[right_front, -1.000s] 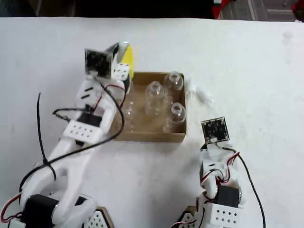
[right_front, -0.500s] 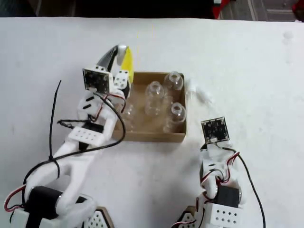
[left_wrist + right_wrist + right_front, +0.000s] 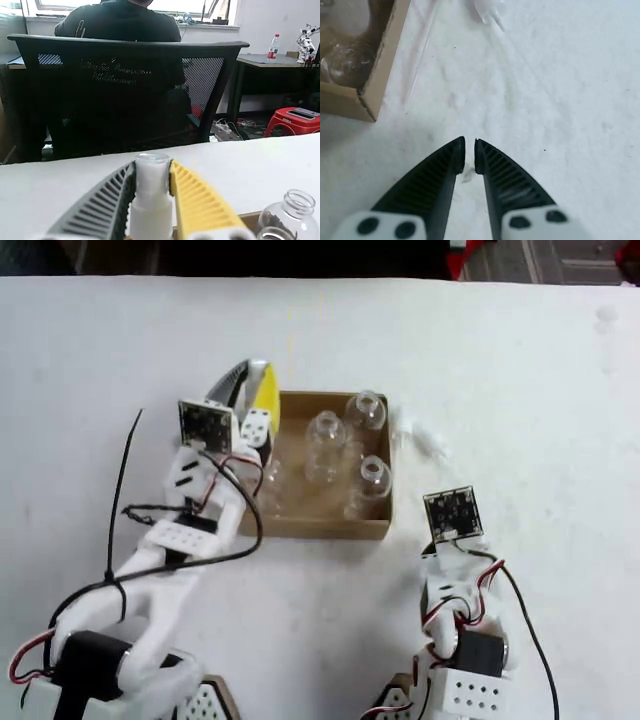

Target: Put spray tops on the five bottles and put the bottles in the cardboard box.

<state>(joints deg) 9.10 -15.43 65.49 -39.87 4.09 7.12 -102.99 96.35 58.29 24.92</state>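
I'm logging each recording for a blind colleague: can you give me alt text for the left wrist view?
The left gripper, one finger grey and one yellow, is shut on an upright white spray top. An uncapped clear bottle stands nearby in the cardboard box; a black mesh chair sits beyond the white table.

Lit brightly and evenly from overhead. Bleached the white surface almost featureless in the high view, dark only past its 12 o'clock edge. Threw just a faint, soft shadow at 6 o'clock of the cardboard box. Flared white at the windows behind the silhouetted chair.
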